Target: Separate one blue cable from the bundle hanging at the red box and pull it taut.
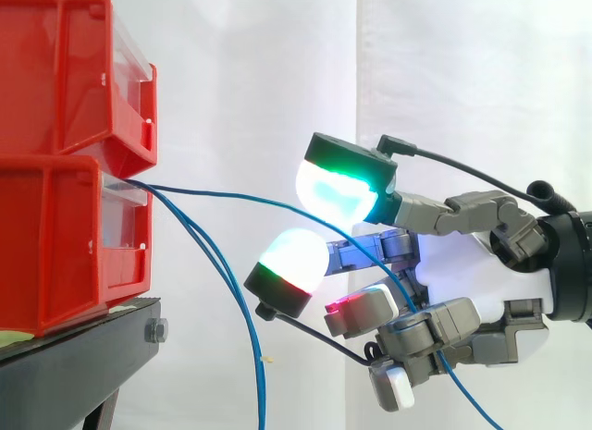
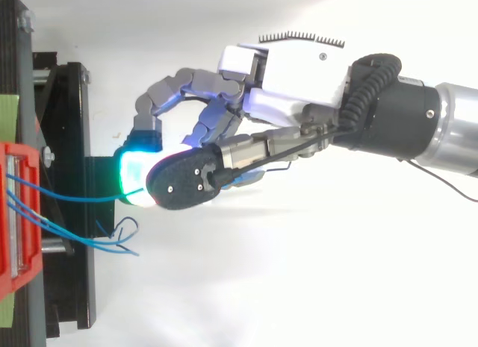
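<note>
Several thin blue cables leave the front of the lower red bin (image 1: 55, 245) (image 2: 30, 272). One blue cable (image 1: 231, 195) (image 2: 75, 198) runs nearly level to the right, sagging only slightly, and enters the hand (image 1: 472, 264) (image 2: 299, 71). It passes between two spread fingertips (image 1: 338, 185) glowing green and white, crosses the palm, slips behind the curled lower fingers and trails off down to the right. The hand is only partly closed around this cable. The other blue cables (image 1: 236, 301) (image 2: 82, 241) hang down from the bin, apart from the hand.
A second red bin (image 1: 55, 69) is stacked on the lower one. Both rest on a black stand (image 1: 83, 356) (image 2: 71, 138) at the left. A white curtain forms the backdrop, and the arm enters from the right.
</note>
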